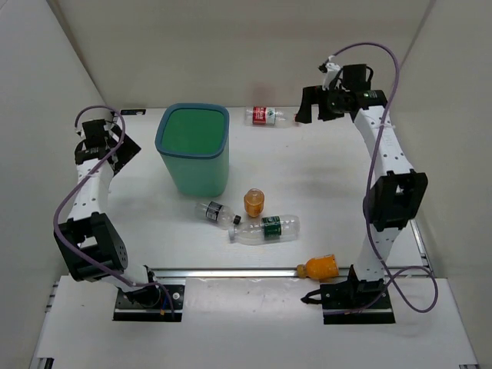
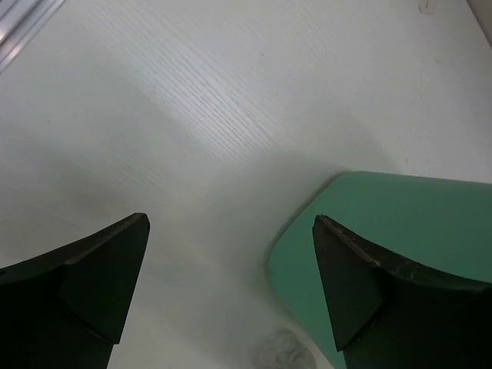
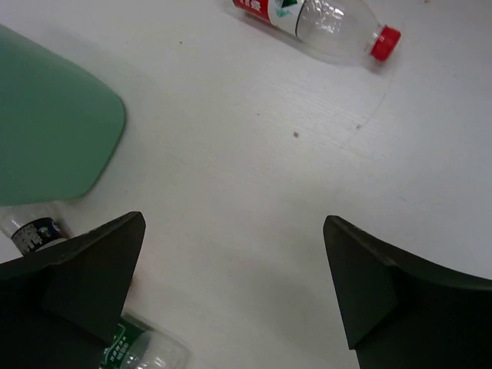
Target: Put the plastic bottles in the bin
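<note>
- Plastic bottles: five lie scattered on the white tabletop [image 1: 323,177], all outside the bin.
- Left tool [image 2: 229,221]: raised at the left of the tabletop, just beside the bin. Its jaws are spread wide with only bare tabletop between them, and the bin's green edge shows past the right finger.
- Bin [image 1: 196,173]: a tall teal-green bin standing upright left of centre, its opening facing up.
- Dark-label bottle [image 1: 217,212]: clear, on its side near the front of the bin. Its dark cap points toward the green-label bottle and comes very close to it.
- First orange bottle [image 1: 254,201]: stubby, apparently upright, just beyond the two clear bottles.
- Green-label bottle [image 1: 265,228]: clear, on its side, neck to the left.
- Red-label bottle [image 1: 267,116]: clear, on its side near the far edge, between the bin and the right tool, red cap pointing right.
- Second orange bottle [image 1: 320,267]: on its side against the metal rail [image 1: 231,272], next to the right arm's base.
- Right tool [image 3: 234,219]: held high at the far right, jaws spread wide and gripping nothing, with bare tabletop beneath.
</note>
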Motion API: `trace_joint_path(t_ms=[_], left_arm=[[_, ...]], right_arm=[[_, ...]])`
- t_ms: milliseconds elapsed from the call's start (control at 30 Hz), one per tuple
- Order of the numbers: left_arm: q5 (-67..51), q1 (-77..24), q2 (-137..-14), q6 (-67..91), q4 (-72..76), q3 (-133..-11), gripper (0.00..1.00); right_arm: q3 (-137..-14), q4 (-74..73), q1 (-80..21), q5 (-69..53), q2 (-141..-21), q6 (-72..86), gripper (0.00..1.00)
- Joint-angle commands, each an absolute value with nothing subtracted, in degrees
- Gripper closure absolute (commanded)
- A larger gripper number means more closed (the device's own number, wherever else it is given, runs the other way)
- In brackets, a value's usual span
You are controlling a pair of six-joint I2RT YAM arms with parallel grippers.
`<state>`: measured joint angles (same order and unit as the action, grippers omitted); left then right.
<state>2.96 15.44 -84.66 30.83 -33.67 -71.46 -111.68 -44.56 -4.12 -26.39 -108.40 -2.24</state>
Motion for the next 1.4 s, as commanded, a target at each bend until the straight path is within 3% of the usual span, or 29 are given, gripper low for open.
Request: trace_joint_path(t_ms=[0,267,533,933,1367], left_arm=[[0.71,15.99,-83.23,30.84,-32.61,-68.91,0.01],[-1.41,14.33,-85.95,29.88,-34.89,-68.29,0.01],[-3.08,13.89,-87.8,28.39,-34.19,-66.27,0.01],[-0.71,11.87,-88.95,25.22,-38.5,-63.46,0.01],[1.05,11.6,-84.91,24.96,-40.52,-59.25,0.01]], right_arm=[[-120.73,-44.57,-4.48,-22.96,-114.5,-3.17,0.01],[-141.23,-39.74,-9.4,-6.07,-131.57,-5.36,0.01],[-143.43,-17.96,-7.47,-23.28,-140.52,-3.34,0.01],[-148.8,3.07,-6.68,-33.13,-155.64,-0.44,0.01],[-150.29,-10.54,-9.32,-34.45,-159.26,-4.66,0.0]])
